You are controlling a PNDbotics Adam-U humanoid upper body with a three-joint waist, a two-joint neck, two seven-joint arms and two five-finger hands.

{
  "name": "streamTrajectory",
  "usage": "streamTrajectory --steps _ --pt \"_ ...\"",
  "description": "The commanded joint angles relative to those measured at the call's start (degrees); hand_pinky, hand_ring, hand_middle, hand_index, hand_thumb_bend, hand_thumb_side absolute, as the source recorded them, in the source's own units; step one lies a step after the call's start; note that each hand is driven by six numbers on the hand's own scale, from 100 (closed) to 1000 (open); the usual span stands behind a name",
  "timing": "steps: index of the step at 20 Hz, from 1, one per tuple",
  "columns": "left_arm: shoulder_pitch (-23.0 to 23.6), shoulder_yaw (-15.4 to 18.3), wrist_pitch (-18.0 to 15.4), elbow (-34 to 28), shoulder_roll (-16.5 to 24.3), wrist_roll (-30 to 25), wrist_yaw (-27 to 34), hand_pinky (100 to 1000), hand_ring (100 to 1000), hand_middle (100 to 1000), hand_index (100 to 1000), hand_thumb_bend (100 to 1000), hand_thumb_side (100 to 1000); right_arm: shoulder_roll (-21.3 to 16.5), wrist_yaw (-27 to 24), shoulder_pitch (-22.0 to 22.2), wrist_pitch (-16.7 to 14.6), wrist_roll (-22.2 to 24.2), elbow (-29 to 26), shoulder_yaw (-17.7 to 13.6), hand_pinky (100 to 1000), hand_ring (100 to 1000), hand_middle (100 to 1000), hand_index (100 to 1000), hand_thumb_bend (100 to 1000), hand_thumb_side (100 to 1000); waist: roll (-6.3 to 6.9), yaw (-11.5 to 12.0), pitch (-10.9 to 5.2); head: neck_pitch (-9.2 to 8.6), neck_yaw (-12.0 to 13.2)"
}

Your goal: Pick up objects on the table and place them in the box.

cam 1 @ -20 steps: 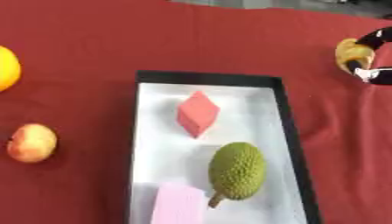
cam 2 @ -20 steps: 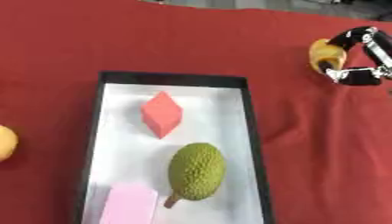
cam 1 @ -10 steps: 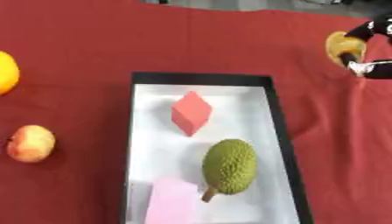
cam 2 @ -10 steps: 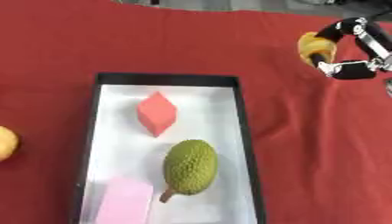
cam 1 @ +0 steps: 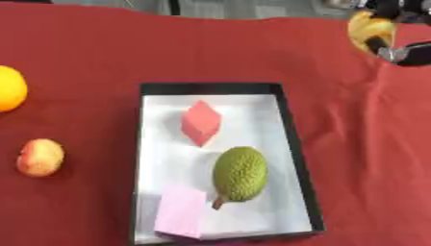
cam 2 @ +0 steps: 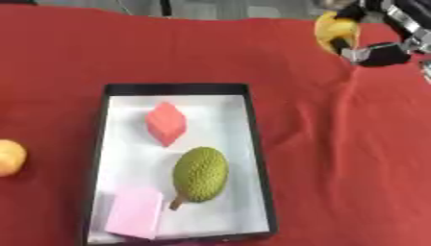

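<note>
**A:** Left eye view, nearest first: what's already in the box point(cam 1: 290, 144)?

**B:** A pale pink block point(cam 1: 181, 211) at the near end, a bumpy green fruit point(cam 1: 239, 173) beside and just beyond it, then a red block point(cam 1: 201, 122) further in. Left of the box, on the red cloth point(cam 1: 93, 67), lie a peach-coloured fruit point(cam 1: 40, 157) and, farther off, an orange point(cam 1: 8, 89) at the edge.

**A:** And the hand?

**B:** At the far right, the right hand point(cam 2: 379, 36) has its fingers curled round a yellow fruit point(cam 2: 333, 30), well apart from the box. The left hand shows in neither view.

**A:** So which step?

**B:** I'd judge it's the carry. The next move calls for bringing the yellow fruit nearer and leftward over the box's free far end, then uncurling the fingers there. The two fruits on the left are not yet picked up.
</note>
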Motion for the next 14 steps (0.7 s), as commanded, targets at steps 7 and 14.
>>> streamTrajectory --steps 7,14 --pt "1.3 1.3 0.1 -0.3 3.0 1.1 -0.6 782 794 635 749 100 673 1.4 -6.6 -4.5 -1.5 8.0 -14.4 5.7 751 484 372 676 250 104 0.15 -1.0 -4.35 2.42 0.8" --pt "2.7 2.4 -0.4 0.0 5.0 2.1 -0.9 782 794 635 750 100 667 6.5 -3.2 -5.7 3.0 13.9 -25.4 10.1 743 489 375 673 245 184 0.39 -1.7 -4.93 3.0 1.8"
